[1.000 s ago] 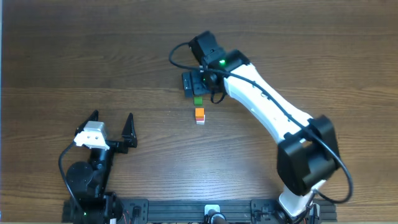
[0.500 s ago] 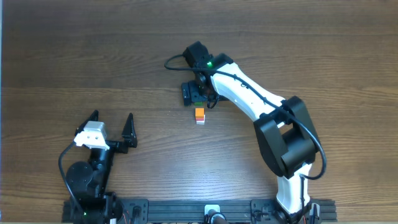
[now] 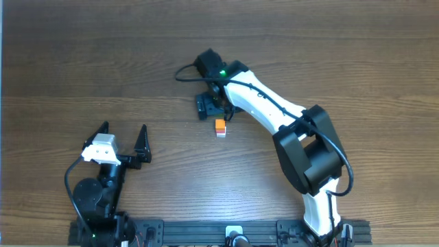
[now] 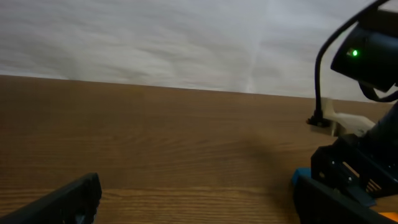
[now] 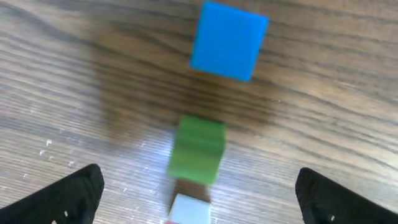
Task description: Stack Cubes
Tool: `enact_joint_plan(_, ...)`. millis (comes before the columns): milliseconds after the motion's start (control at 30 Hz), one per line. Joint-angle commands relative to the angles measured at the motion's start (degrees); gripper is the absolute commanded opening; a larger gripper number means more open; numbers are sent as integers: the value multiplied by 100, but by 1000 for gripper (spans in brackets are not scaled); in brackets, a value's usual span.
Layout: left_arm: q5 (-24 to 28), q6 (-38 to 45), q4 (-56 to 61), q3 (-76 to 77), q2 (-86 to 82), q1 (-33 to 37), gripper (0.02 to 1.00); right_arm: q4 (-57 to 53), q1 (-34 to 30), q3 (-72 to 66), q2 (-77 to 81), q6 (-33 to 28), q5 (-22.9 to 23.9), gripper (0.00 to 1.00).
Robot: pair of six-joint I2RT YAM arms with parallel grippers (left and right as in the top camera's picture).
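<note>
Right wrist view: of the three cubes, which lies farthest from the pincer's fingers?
The blue cube, lying alone beyond the green cube; the white cube is the nearest of all.

wooden table (image 3: 82,55) middle: blue plastic cube (image 5: 229,40) rearmost | green plastic cube (image 5: 198,149) before it, apart | orange cube (image 3: 219,124) and white cube (image 3: 220,134) touching each other, just before the green one | left gripper (image 3: 123,126) well apart, toward front-left corner
</note>
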Motion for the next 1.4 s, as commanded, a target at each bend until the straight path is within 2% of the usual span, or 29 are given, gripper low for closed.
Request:
enact_joint_plan(33, 72, 85, -4, -31, -50, 26, 1000, -348, 164, 568, 173, 138, 555, 991)
enact_joint_plan(833, 72, 85, -4, -31, -50, 26, 1000, -603, 17, 874, 671, 1016, 535, 987)
enact_joint_plan(1233, 72, 85, -4, -28, -50, 26, 998, -621, -109, 800, 925, 1025, 184, 980)
enact_joint_plan(1400, 72, 85, -4, -31, -50, 26, 998, -612, -118, 800, 1001, 1025, 160, 919)
